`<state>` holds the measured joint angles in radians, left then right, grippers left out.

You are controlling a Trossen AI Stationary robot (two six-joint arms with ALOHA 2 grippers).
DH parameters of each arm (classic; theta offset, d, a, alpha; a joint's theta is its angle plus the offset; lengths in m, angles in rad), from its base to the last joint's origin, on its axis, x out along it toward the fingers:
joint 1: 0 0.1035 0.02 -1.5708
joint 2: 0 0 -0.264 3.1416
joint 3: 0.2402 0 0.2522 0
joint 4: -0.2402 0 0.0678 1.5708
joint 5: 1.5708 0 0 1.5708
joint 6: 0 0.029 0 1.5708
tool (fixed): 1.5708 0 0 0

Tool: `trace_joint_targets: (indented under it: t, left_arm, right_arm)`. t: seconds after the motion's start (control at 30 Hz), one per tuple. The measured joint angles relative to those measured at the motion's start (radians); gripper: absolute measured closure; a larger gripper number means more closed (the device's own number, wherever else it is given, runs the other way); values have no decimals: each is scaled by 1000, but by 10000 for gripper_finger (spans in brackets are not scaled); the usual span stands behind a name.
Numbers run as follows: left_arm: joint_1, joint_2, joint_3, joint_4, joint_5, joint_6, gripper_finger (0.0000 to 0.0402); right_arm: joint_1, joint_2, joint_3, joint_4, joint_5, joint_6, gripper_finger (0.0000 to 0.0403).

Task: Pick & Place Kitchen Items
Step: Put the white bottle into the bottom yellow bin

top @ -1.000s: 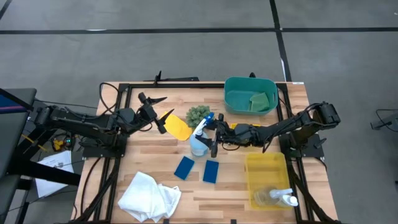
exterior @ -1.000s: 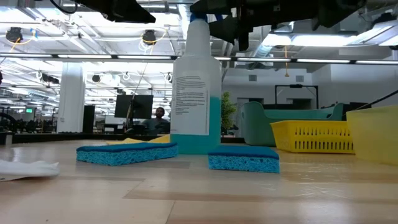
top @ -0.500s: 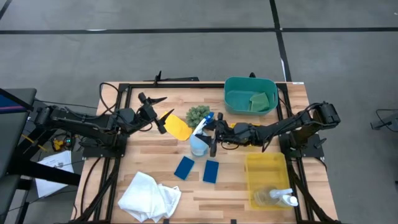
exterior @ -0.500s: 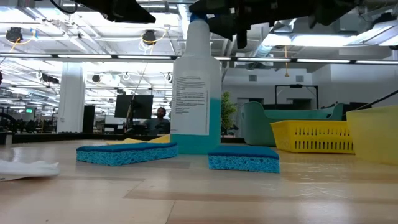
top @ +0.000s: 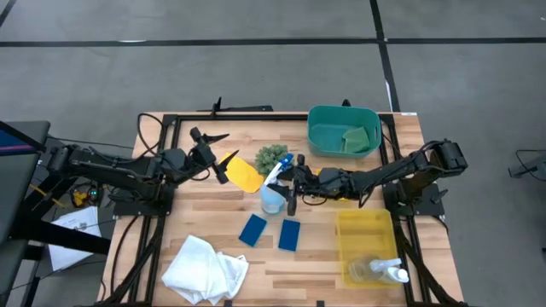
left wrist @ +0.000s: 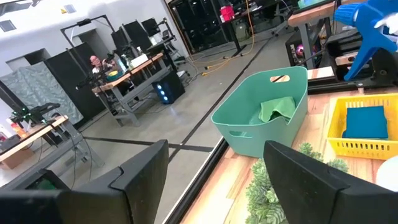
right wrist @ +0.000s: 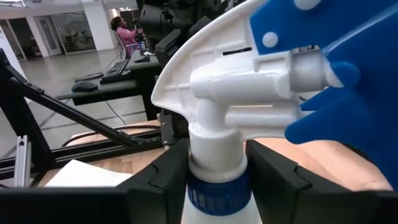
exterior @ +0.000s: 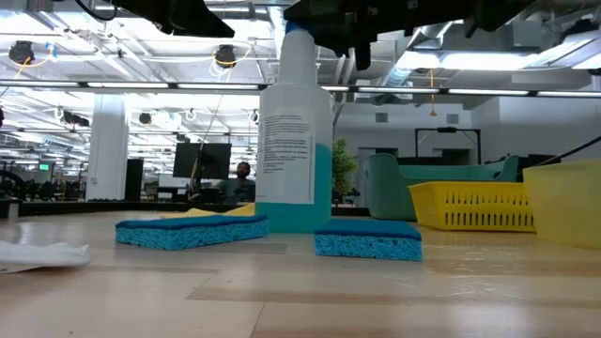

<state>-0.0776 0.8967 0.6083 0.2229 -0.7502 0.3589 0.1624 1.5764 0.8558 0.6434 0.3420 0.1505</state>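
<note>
- Right now, your right pincer (top: 292,189) sits at the neck of the spray bottle (top: 274,189), which stands upright mid-desk; the right wrist view shows one finger on each side of the neck, close in, but you cannot tell whether they press it yet.
- Your left pincer (top: 223,157) waits with its fingers spread wide and empty over the left part of the desk (top: 213,227), near the yellow cloth (top: 246,176).
- Already placed, as far as you can see: a green cloth (top: 356,137) lies in the teal bin (top: 322,118), and a second spray bottle (top: 381,271) lies in the yellow bin (top: 351,223).
- Left on the desk: the standing bottle, the yellow cloth beside the plant ball (top: 272,156), two blue sponges (top: 253,229) just in front of the bottle, and the white cloth (top: 204,269) at the near left corner.
- By that count you are roughly a third of the way through, with the bottle as the step in hand.
- No clear cup shows in these views.
</note>
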Motion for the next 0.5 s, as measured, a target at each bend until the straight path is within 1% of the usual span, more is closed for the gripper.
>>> trace_joint_targets:
  t: [0.07, 0.2, 0.3, 0.4, 0.5]
  left_arm:
    - [0, 0, 0, -2, 0, 0, 142]
    - [0, 0, 0, -7, 0, 0, 142]
    - [0, 0, 0, -8, 1, -1, 142]
    - [0, 0, 0, -32, 32, -5, 142]
    - [0, 0, -21, -18, 73, -23, 142]
  right_arm:
    - [1, 0, 0, -1, 0, 6, 259]
    - [1, -17, -1, -25, -1, 4, 282]
    - [2, -45, -2, -65, -3, 3, 282]
    - [9, -80, -4, -118, -5, 2, 282]
    - [28, -116, -7, -152, -4, -5, 282]
